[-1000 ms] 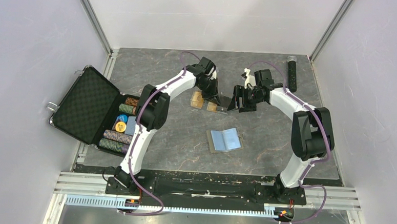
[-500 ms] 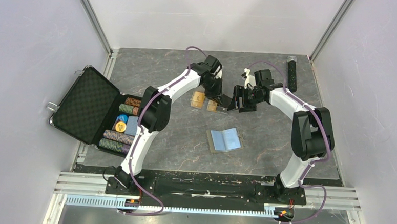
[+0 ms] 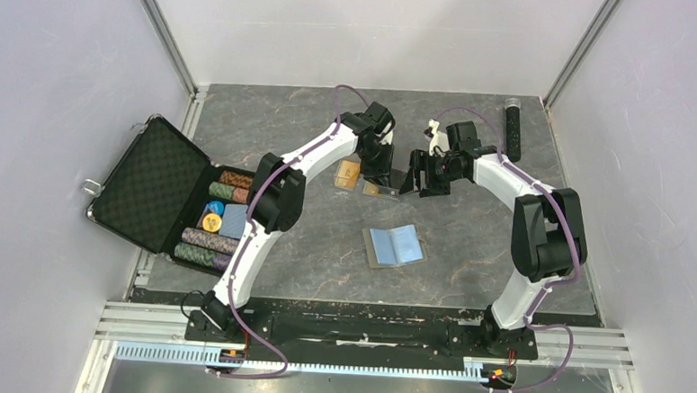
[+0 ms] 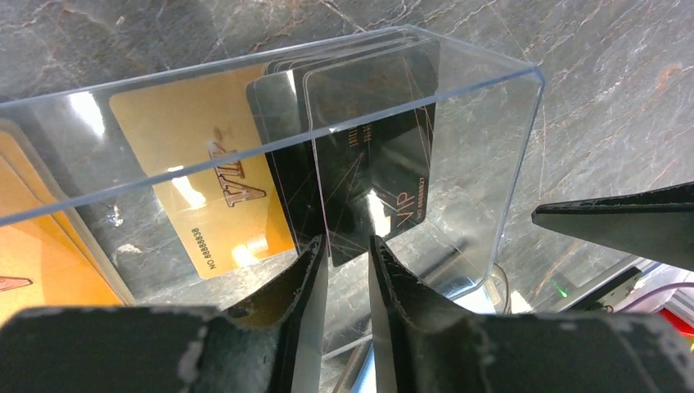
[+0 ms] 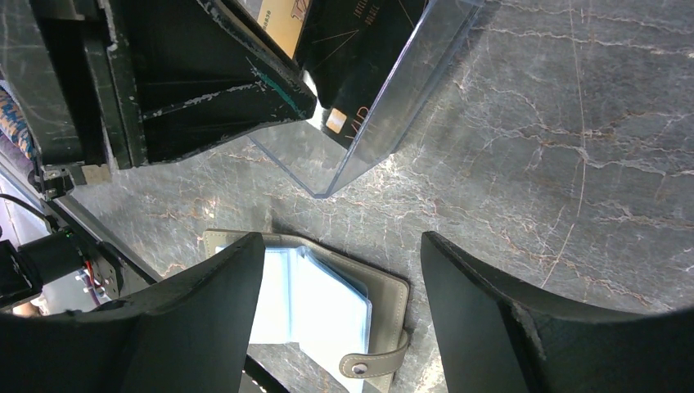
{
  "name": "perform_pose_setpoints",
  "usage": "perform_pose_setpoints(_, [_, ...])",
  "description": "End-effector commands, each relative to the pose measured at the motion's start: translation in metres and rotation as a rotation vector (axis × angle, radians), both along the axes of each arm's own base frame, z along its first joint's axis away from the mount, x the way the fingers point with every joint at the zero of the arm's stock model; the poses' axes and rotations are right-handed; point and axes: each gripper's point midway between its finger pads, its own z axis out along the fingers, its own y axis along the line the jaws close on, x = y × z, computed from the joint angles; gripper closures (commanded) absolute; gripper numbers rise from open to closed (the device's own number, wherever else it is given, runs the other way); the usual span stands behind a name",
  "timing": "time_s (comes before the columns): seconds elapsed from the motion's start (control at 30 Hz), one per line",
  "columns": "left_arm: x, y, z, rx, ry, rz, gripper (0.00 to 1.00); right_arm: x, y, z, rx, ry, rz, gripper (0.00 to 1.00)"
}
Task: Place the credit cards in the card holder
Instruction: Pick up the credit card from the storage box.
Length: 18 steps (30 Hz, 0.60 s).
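Note:
A clear plastic box [image 4: 458, 106] lies on the table with credit cards inside: a gold credit card [image 4: 209, 205] and a black one [image 4: 372, 164]. More gold cards lie at the left inside the box. My left gripper [image 4: 348, 246] points into the box's open side. Its jaws are narrowly parted, their tips at the black card's edge, and nothing shows between them. The card holder [image 3: 394, 246] lies open with its light blue sleeves up and its snap tab [image 5: 372, 360] free. My right gripper [image 5: 342, 239] hangs open just right of the box, above bare table.
An open black case [image 3: 152, 182] with rows of poker chips [image 3: 210, 218] sits at the left edge. A black cylinder [image 3: 513, 129] lies at the back right. The two grippers [image 3: 389, 176] [image 3: 415, 182] are close together over the box.
My left gripper has shifted slightly right toward the box and its jaws have parted from shut to a narrow gap. The right arm has not moved.

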Motion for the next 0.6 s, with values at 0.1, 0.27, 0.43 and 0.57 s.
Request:
perform_pose_setpoints(0.1, [0.006, -0.004, 0.011, 0.003, -0.068, -0.077, 0.57, 0.002, 0.004, 0.007, 0.016, -0.023, 0.026, 0.27])
perform_pose_setpoints(0.27, [0.008, 0.003, 0.009, 0.044, -0.088, -0.075, 0.54, 0.001, 0.003, 0.005, 0.015, -0.017, 0.028, 0.27])
perform_pose_setpoints(0.43, [0.012, 0.003, 0.005, 0.053, -0.096, -0.072, 0.56, -0.001, 0.003, 0.003, 0.014, -0.012, 0.028, 0.27])
perform_pose_setpoints(0.57, [0.011, -0.003, -0.003, 0.034, -0.068, -0.077, 0.61, -0.001, 0.003, 0.002, 0.012, -0.011, 0.031, 0.27])
